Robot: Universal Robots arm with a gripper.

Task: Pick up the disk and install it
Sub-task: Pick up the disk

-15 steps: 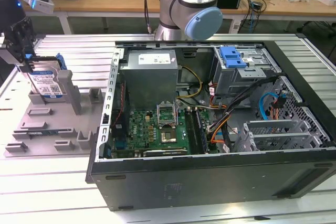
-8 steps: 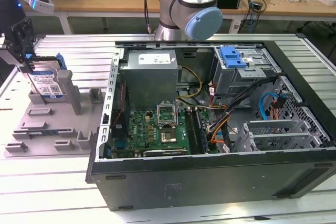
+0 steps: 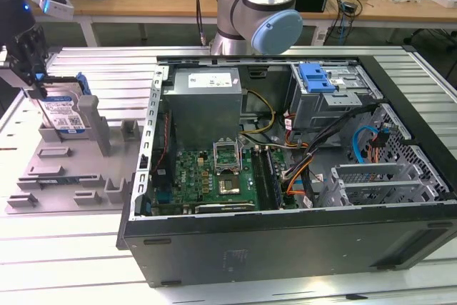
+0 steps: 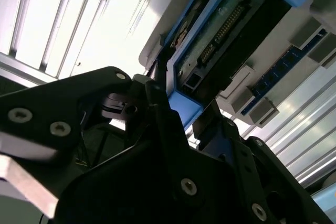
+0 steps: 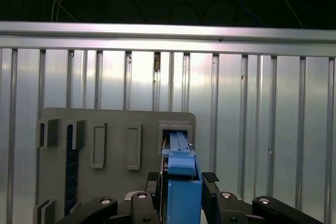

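Observation:
The disk (image 3: 63,113) stands on edge in a slot of the grey plastic tray (image 3: 64,176) at the exterior view's left, its white-and-blue label facing out and its blue frame around the edges. My gripper (image 3: 36,89) is at the disk's upper end. In both wrist views the blue-framed disk (image 5: 178,145) (image 4: 231,24) sits between the two black fingers (image 5: 156,181), which are still closing, so my gripper (image 5: 182,178) (image 4: 184,108) is not yet shut on it. The disk's lower end rests in the tray (image 5: 115,119) slot.
An open computer case (image 3: 285,162) lies on the slatted metal table (image 3: 71,269) at the exterior view's right, with a motherboard, cables and a drive cage with a blue latch (image 3: 318,80). The arm's base (image 3: 257,12) rises behind the case. Upright posts (image 3: 89,116) stand on the tray.

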